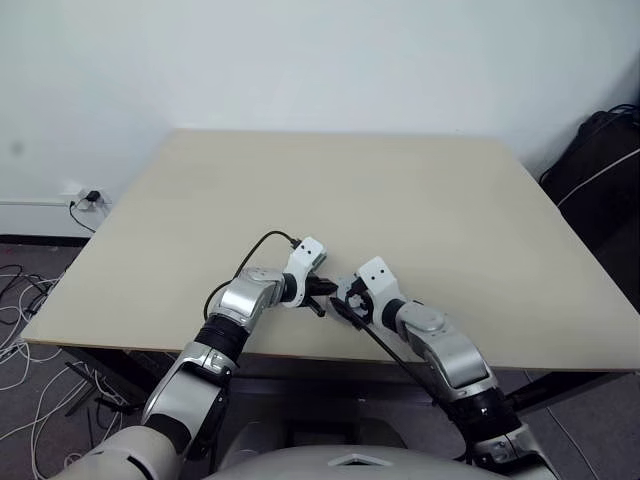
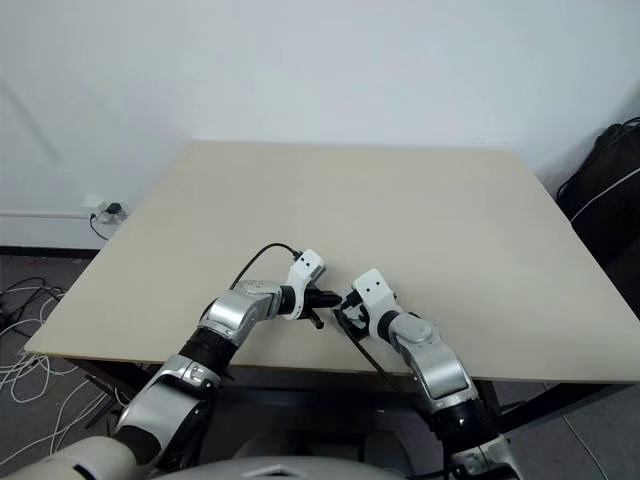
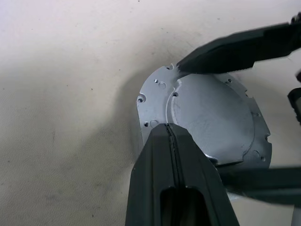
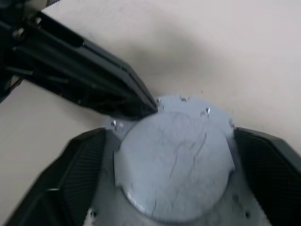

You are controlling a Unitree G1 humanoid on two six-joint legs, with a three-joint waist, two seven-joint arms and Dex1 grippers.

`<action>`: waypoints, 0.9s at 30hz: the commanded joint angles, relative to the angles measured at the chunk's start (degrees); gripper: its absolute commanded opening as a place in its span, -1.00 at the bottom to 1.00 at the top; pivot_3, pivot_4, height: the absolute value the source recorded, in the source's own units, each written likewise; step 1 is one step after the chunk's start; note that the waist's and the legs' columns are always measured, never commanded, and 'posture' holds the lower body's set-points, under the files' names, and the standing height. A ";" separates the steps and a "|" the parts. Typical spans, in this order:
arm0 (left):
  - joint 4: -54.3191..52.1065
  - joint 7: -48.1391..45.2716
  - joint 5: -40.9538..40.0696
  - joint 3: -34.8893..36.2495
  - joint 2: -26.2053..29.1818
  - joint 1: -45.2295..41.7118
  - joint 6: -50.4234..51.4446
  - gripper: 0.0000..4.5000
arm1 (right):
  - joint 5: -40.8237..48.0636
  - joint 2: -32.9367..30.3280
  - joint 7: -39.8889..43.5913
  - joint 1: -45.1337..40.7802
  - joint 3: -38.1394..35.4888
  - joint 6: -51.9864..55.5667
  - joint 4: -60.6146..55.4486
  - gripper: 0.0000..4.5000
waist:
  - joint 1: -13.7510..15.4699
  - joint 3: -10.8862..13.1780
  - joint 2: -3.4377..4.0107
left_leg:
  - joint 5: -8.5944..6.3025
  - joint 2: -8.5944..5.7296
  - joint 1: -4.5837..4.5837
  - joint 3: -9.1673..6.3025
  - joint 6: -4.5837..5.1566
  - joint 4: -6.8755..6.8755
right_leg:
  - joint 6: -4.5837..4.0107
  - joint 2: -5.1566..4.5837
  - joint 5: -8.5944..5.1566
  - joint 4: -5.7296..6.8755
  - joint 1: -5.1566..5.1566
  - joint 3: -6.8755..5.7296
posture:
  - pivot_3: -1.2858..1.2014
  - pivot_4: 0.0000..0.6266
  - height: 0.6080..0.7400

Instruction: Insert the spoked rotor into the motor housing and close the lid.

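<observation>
lid (image 4: 176,162) sits plain face up on the motor housing — your right gripper (image 4: 174,155) straddles it wide, left gripper (image 3: 170,129) pinched together, tip on its rim.

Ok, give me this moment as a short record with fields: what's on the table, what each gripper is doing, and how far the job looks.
surface: beige table
part in view: round grey lid, plain face up, lying on the housing
left gripper: shut, fingertips at the lid's rim
right gripper: fingers spread wide, one on each side of the lid
contact of right fingers with lid: cannot tell
rotor: cannot tell, lid's plain face covers what lies beneath
stage: lid appears placed, being seated or adjusted
</observation>
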 commanded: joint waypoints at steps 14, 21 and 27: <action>0.40 -2.82 0.91 -2.39 -0.06 0.44 0.69 -1.00 | 2.88 -7.08 2.33 12.13 -5.56 2.37 -15.52 0.99 | 0.66 -0.02 -0.06 | -0.05 0.00 -0.13 -0.05 0.06 0.02 | 0.12 -0.04 -0.04 -0.24 0.04 -0.01 | 0.03 -1.00 1.00; 0.46 -3.02 1.10 -2.34 0.05 0.48 0.22 -1.00 | 13.08 -1.76 2.38 15.92 -15.09 -0.44 -21.08 0.99 | 0.61 0.00 -0.05 | -0.10 0.01 -0.28 -0.07 0.13 0.02 | 0.21 -0.03 0.01 -0.43 -0.02 0.03 | 0.03 -1.00 1.00; -0.27 -3.34 0.84 -2.43 -0.01 1.14 0.12 -1.00 | 23.90 9.45 -6.91 11.33 -27.23 7.04 -14.75 0.99 | 0.63 -0.02 -0.03 | -0.10 0.01 -0.29 -0.07 0.14 0.01 | 0.29 -0.04 0.09 -0.52 0.00 0.08 | 0.03 -1.00 1.00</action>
